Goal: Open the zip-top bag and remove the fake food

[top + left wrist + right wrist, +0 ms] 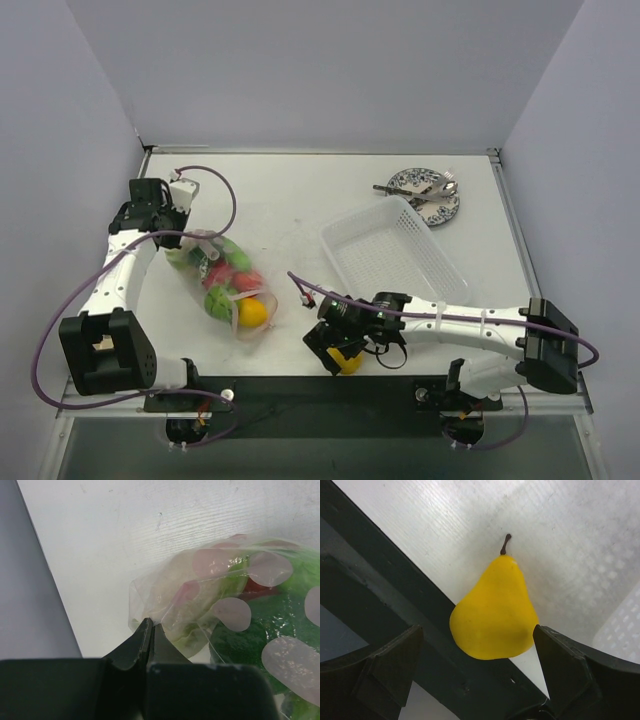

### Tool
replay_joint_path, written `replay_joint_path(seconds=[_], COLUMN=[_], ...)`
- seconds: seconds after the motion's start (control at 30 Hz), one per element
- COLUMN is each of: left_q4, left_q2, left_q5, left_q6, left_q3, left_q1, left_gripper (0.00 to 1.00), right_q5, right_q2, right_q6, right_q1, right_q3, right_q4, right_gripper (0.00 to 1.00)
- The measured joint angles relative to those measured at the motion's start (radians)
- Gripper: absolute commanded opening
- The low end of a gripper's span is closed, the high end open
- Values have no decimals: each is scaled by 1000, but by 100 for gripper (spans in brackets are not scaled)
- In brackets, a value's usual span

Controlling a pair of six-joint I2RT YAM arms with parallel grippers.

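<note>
From above, the zip-top bag [225, 285] lies at 9 o'clock on the bench [300, 200], with most fake food [252, 312] inside. Left wrist: the left gripper [150, 624] pinches the bag's edge tight. Right wrist: the right gripper [476, 635] gapes wide around one yellow pear [495, 615], already out and not held.

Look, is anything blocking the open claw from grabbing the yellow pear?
No, nothing visible blocks it. The yellow pear lies at the near edge of the table, right between the jaws of the right gripper, which stand wide open, with a bare gap on the left side only.
</note>
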Motion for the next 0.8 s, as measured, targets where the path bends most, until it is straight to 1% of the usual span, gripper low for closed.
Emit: replay_joint_path(seconds=[0.17,0.5,0.53,0.57,0.63,0.67,0.7,0.73,0.77,0.8], left_q4=[0,-3,-3,-3,-3,-3,-2,-2,-2,-2], left_q2=[0,0,0,0,0,0,0,0,0,1], left_q5=[1,8,9,9,11,11,11,11,11,11], left_q6=[0,7,7,7,7,7,7,6,6,6], left_q3=[16,24,24,24,24,24,24,24,24,24], left_q1=[0,0,0,0,0,0,0,0,0,0], left_gripper=[0,0,0,0,0,0,0,0,0,0], right_q5=[5,4,4,5,5,4,4,4,3,5], right_q2=[14,121,137,151,171,177,178,178,178,178], right_q6=[42,61,60,59,49,44,38,29,28,19], right_q1=[31,37,37,37,37,36,33,28,25,21], right_q3=[-38,-55,-55,-55,-54,-51,-45,-35,-25,-8], right_q4=[-5,33,40,46,56,56,56,56,56,52], right_gripper=[100,99,94,83,67,42,28,17,11,11])
